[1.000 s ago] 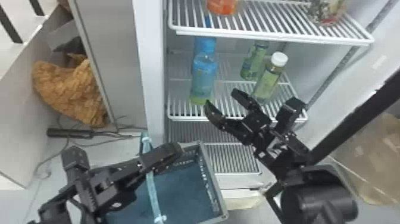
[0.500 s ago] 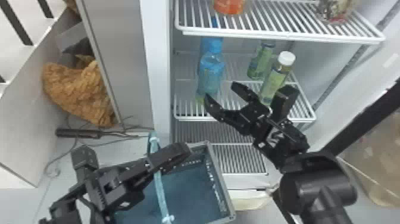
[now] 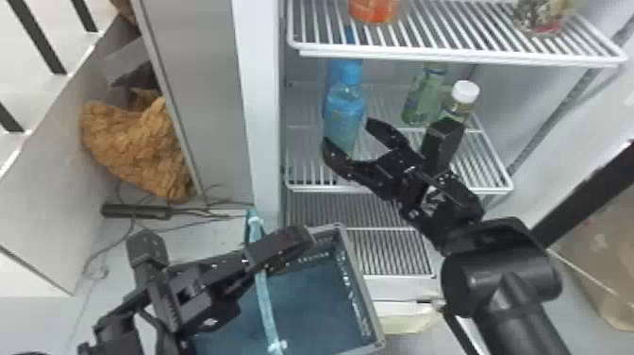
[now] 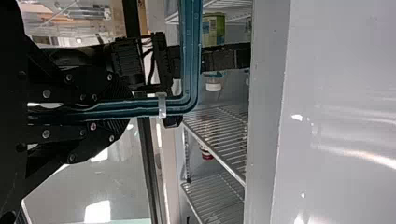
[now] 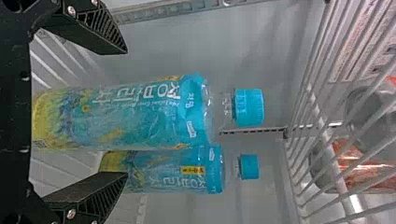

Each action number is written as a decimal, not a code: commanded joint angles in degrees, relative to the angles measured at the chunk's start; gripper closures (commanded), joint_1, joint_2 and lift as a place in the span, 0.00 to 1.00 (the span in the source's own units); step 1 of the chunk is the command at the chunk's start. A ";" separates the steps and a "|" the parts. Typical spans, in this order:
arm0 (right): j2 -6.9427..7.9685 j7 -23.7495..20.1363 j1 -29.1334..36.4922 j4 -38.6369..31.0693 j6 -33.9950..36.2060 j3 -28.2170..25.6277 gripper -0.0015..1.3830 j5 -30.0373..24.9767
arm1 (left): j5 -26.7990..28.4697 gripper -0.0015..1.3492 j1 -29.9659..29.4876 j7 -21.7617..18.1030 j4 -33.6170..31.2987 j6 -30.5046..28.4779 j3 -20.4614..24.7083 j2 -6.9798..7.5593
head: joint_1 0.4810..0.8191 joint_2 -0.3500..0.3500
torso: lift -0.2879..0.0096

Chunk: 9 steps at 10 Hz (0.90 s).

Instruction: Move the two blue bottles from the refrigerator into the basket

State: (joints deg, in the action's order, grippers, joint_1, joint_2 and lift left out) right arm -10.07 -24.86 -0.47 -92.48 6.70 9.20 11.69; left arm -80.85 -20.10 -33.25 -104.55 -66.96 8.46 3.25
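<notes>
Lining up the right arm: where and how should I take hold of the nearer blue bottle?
I'd grip the nearer blue bottle around its labelled mid-body, coming level through the open front of the fridge, one finger each side. It stands upright and nearly straight-sided; the rear blue bottle sits close behind, so don't push deep.

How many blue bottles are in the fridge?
2. The front bottle is between the right fingers; the back bottle stands just behind it. More might be hidden.
</notes>
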 commanded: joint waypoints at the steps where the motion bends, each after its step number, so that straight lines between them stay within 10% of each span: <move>1: -0.04 0.16 -1.65 1.43 0.75 0.63 0.10 -0.61 | 0.07 0.89 0.00 0.03 0.00 0.03 -0.01 0.00 | 0.63 0.37 | 0.23; 3: -0.04 0.34 -3.05 2.98 0.89 1.43 0.19 -0.72 | 0.07 0.89 0.14 0.03 0.00 0.03 -0.12 0.00 | 0.63 0.38 | 0.23; 8: -0.21 0.95 -3.19 2.13 2.29 1.31 0.94 -1.41 | 0.07 0.89 0.14 0.03 0.00 -0.11 -0.12 0.00 | 0.63 0.39 | 0.23; 9: -0.21 0.95 -2.77 1.99 2.29 0.97 0.92 -1.29 | 0.18 0.89 0.14 0.03 0.00 0.03 -0.24 0.00 | 0.63 0.38 | 0.23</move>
State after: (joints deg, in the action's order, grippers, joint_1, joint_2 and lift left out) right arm -10.29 -23.90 -3.42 -90.29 9.03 10.31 10.49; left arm -80.69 -19.95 -33.22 -104.55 -66.94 8.29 3.25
